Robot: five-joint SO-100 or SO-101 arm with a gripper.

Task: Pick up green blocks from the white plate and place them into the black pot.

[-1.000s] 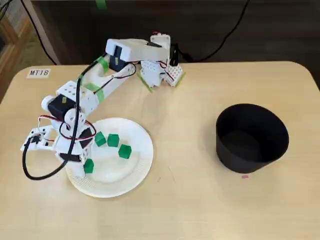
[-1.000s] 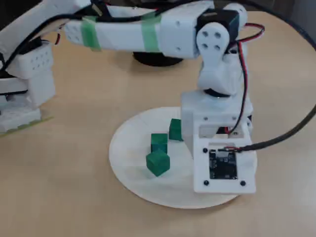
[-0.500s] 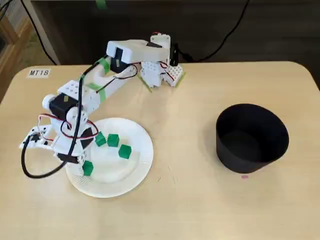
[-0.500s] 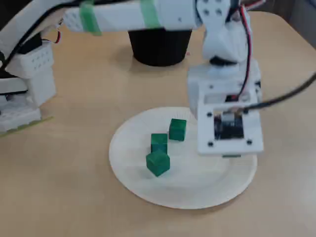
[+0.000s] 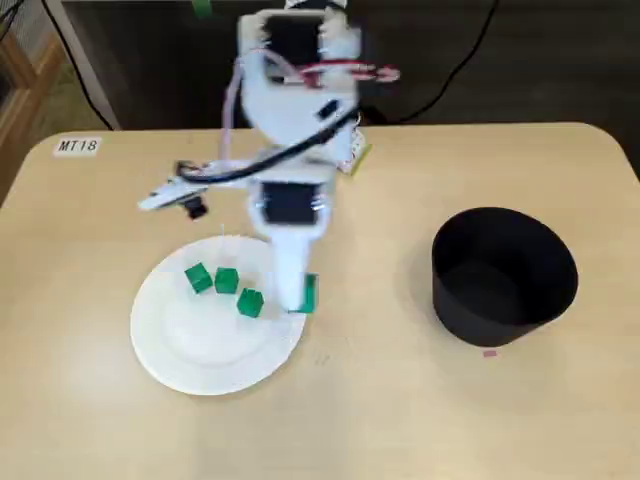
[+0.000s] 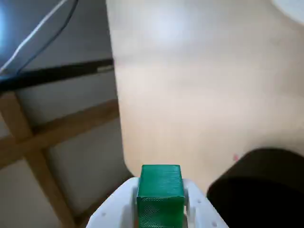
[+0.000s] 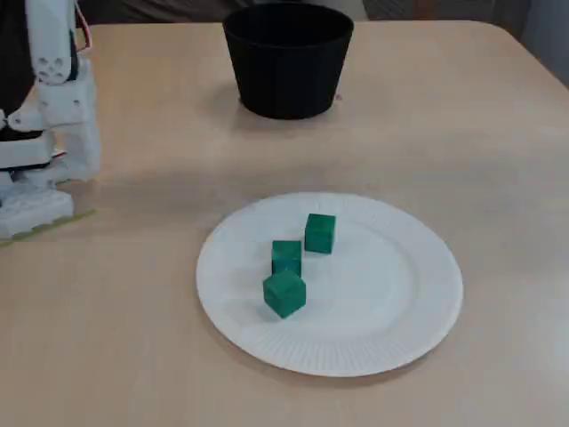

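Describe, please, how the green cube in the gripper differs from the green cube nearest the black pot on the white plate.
The held green cube is clamped in the gripper, lifted off the table; the plate cube rests free on the white paper plate. The held cube hangs by the plate's edge facing the black pot; the plate cube lies nearer its middle. Colour, shape and size look alike.
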